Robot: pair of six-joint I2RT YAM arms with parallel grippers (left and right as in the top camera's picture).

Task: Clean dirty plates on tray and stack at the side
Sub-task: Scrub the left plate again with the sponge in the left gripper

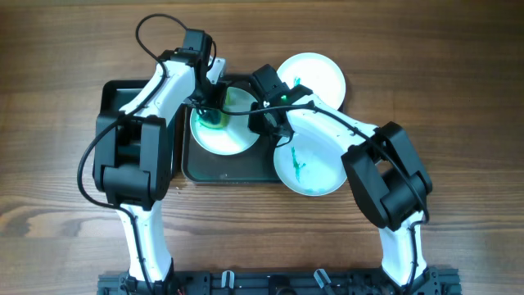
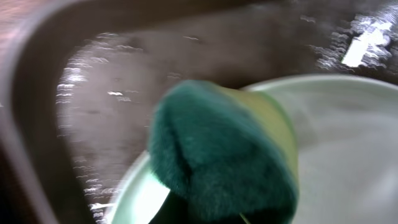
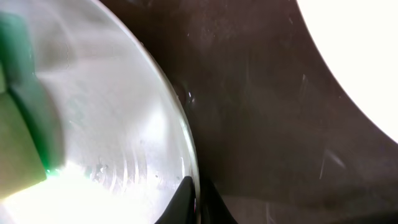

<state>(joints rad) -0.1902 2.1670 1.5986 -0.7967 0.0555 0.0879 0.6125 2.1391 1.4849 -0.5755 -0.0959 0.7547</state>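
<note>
A pale plate (image 1: 231, 139) lies on the dark tray (image 1: 225, 170). My left gripper (image 1: 214, 115) is shut on a green sponge (image 1: 214, 120) and presses it on the plate's far left part. In the left wrist view the sponge (image 2: 224, 155) covers the plate (image 2: 348, 143) over the tray (image 2: 124, 74); the fingers are hidden. My right gripper (image 1: 266, 115) is shut on the plate's right rim. The right wrist view shows its fingers (image 3: 196, 199) pinching the rim of the plate (image 3: 112, 124).
Two white plates lie on the right part of the tray: one at the back (image 1: 318, 78) with a small green mark, one nearer (image 1: 315, 168) with a green smear. A smaller black tray (image 1: 110, 92) lies on the left, partly under my left arm.
</note>
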